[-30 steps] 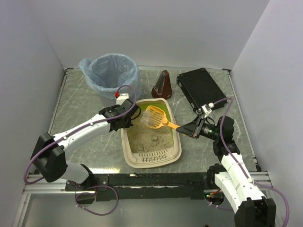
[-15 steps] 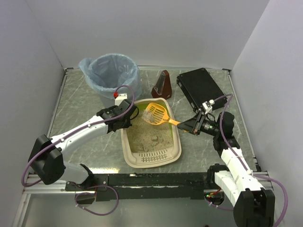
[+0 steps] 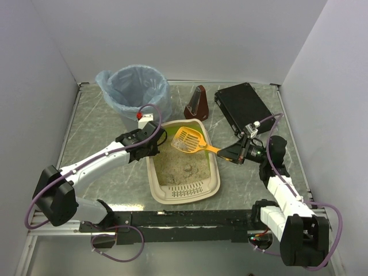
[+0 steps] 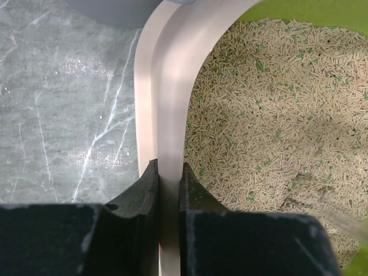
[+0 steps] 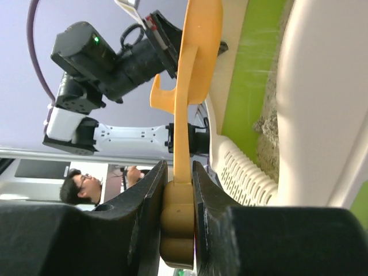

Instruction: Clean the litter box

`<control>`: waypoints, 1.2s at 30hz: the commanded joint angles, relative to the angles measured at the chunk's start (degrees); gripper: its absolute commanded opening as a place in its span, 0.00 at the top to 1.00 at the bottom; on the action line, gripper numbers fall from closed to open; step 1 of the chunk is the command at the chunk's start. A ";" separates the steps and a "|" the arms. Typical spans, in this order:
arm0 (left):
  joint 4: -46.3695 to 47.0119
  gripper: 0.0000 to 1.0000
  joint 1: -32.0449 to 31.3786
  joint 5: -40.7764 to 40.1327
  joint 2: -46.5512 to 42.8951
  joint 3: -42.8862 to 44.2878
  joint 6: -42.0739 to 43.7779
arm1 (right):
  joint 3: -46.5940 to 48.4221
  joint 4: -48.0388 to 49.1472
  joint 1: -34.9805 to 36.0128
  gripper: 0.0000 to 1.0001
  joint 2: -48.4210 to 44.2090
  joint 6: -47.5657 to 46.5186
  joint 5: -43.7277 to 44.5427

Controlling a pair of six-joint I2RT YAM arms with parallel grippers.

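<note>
The cream litter box point(image 3: 213, 187) sits mid-table, with a lime-green far wall, a slotted near ledge and sandy litter point(image 3: 184, 167). My left gripper point(image 3: 154, 150) is shut on its left rim point(image 4: 167, 115), one finger inside and one outside. My right gripper point(image 3: 230, 155) is shut on the handle of an orange slotted scoop point(image 3: 190, 140). The scoop head hangs above the box's far end. In the right wrist view the scoop point(image 5: 192, 75) runs edge-on from my jaws, beside the box point(image 5: 322, 115). A darker clump point(image 4: 299, 192) lies in the litter.
A round bin lined with a blue bag point(image 3: 135, 92) stands at the back left, just behind the box. A dark red wedge-shaped object point(image 3: 196, 104) and a flat black case point(image 3: 244, 106) stand at the back right. White walls enclose the table.
My right gripper has kept the scoop above the far end of the box. The left gripper keeps its hold on the rim.
</note>
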 commanded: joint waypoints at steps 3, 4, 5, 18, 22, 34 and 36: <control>7.12 0.99 0.32 0.12 -2.90 1.24 -2.21 | 2.23 -1.20 1.16 1.00 -2.35 -2.74 -1.33; 7.03 0.99 0.32 -0.14 -2.98 1.24 -2.30 | 2.75 -6.88 0.73 1.00 -3.76 -7.35 -1.52; 6.94 0.99 0.32 -0.32 -3.16 1.07 -2.39 | 5.28 -13.63 0.37 1.00 -5.25 -12.19 -0.22; 8.08 0.99 0.41 -0.24 -4.65 0.01 -2.30 | 3.64 0.40 2.47 1.00 -5.19 -2.90 3.76; 7.03 0.99 0.41 -0.94 -4.13 0.80 -2.65 | 7.39 -17.50 2.39 1.00 -7.89 -16.14 5.11; 8.53 0.99 0.49 1.61 -4.39 0.09 -3.80 | 9.96 -4.75 7.03 1.00 -0.88 -5.38 5.87; 8.08 0.99 0.49 0.91 -4.74 -0.16 -3.80 | 10.75 -11.55 7.22 1.00 -1.57 -10.98 6.03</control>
